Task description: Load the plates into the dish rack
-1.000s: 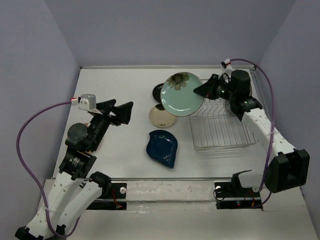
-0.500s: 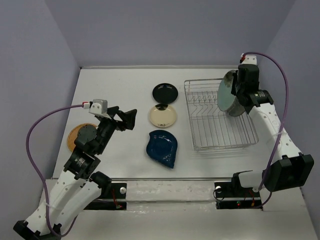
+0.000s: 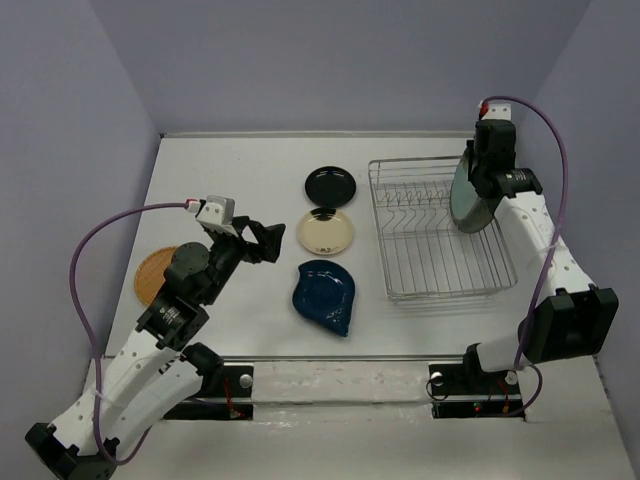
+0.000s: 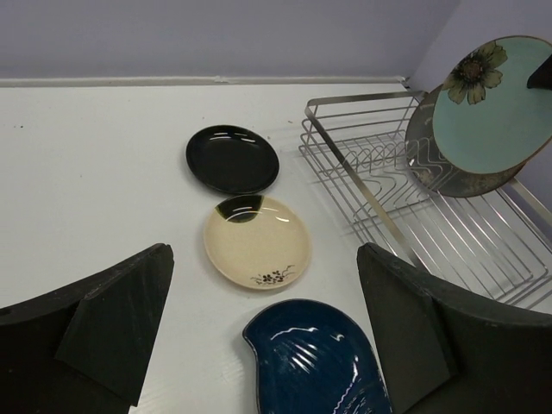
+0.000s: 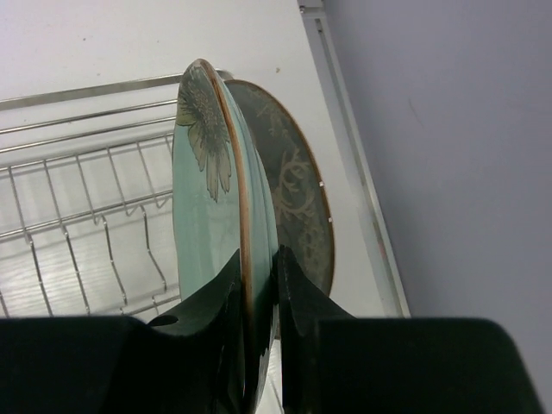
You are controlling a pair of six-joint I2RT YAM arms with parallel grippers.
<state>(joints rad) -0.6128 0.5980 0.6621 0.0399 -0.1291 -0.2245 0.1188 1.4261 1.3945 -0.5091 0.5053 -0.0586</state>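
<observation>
Six plates are accounted for across the views. The pale teal plate (image 5: 203, 198) with the flower is held upright, edge-on to the right wrist camera. Its rim is pinched by the right gripper (image 5: 259, 263), whose jaws are closed almost together on it. It is placed over the far right end of the dish rack (image 3: 440, 250); whether its lower edge has met the wires cannot be told. Just behind it, a grey plate (image 5: 297, 216) with a scrolled pattern is stood on edge in the rack, and only a narrow gap is seen between the two faces.

Four plates are laid flat on the white table (image 3: 230, 170), none touched by either gripper. The small glossy black plate (image 4: 233, 159) is found farthest back, the cream plate (image 4: 257, 241) just in front of it, and the dark blue teardrop plate (image 4: 315, 366) nearest the arms. The three are lined up in a column to the left of the rack. The orange plate (image 3: 152, 272) is set well off to the left, partly covered from above by the left arm.

The left gripper (image 3: 264, 240) is held above the table with its jaws spread wide and nothing between them. It is pointed toward the column of plates, and the cream plate is framed between its fingers in the wrist view
</observation>
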